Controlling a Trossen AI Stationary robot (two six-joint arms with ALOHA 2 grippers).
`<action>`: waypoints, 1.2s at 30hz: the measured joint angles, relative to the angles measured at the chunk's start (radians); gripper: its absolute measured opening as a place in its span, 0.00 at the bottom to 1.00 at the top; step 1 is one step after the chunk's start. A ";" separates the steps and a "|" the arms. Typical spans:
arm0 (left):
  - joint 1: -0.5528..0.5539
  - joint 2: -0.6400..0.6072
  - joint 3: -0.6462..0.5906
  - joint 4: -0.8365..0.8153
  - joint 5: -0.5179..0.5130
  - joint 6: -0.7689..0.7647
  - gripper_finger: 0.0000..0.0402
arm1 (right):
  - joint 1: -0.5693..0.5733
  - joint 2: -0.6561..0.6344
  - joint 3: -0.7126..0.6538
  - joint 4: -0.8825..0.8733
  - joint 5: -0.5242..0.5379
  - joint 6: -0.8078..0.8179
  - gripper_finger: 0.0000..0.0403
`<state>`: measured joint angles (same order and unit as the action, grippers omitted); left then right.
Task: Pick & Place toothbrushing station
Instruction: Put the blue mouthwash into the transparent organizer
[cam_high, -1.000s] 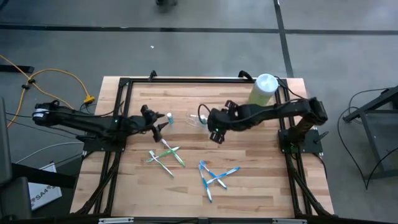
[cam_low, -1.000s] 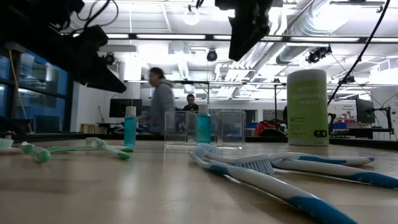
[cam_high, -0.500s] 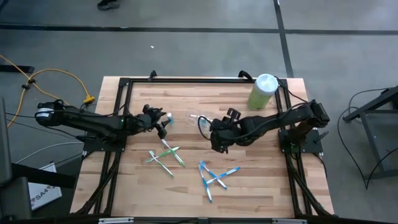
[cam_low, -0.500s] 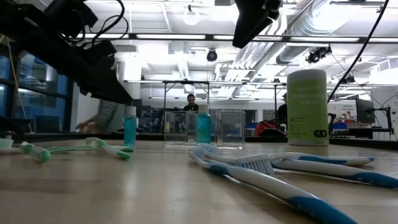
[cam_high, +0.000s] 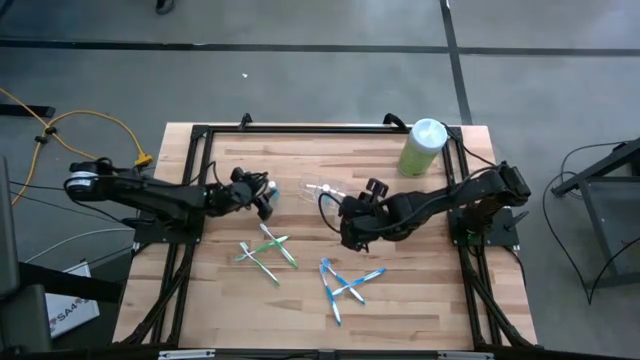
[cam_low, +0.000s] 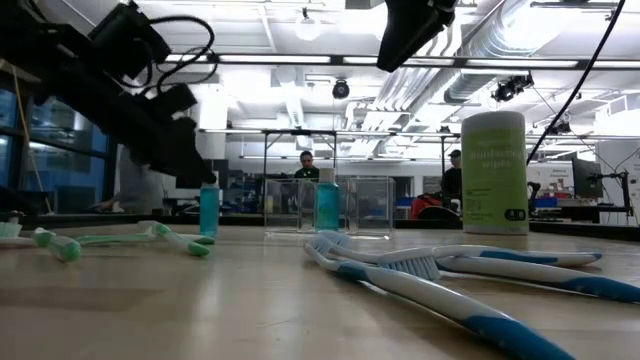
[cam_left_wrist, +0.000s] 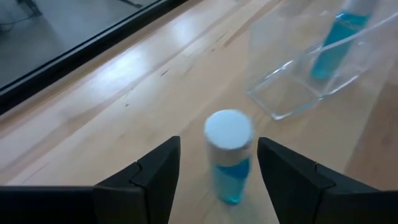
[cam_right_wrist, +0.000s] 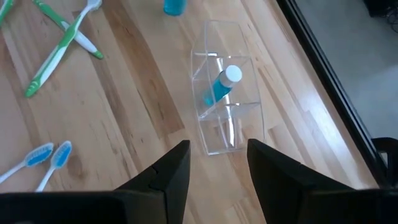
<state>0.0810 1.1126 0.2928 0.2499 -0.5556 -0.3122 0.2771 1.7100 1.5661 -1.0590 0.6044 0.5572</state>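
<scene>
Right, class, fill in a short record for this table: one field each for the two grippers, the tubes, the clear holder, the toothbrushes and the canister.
left gripper: open, fingers either side of the standing tube, not touching
right gripper: open, above the clear holder, empty
second tube: standing inside the clear holder
green toothbrushes: lying crossed on the table
blue toothbrushes: lying crossed, nearer the right arm
canister: upright at the far right corner

Both arms (cam_high: 150, 196) were dark and slender, jointed, with black cables looped along them; each gripper's two fingers (cam_left_wrist: 152, 180) were matte black, angular wedges
</scene>
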 joint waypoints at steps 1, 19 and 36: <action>0.007 0.007 0.000 0.001 0.000 0.000 0.52 | 0.000 0.000 0.000 0.000 0.000 0.001 0.38; 0.028 0.032 0.000 0.064 0.014 -0.021 0.52 | 0.000 0.001 0.000 -0.001 0.000 0.007 0.38; 0.028 0.032 0.000 0.066 0.015 -0.165 0.52 | 0.000 0.001 0.000 -0.001 0.000 0.007 0.38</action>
<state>0.1093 1.1446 0.2928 0.3157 -0.5405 -0.4772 0.2771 1.7107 1.5661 -1.0595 0.6041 0.5640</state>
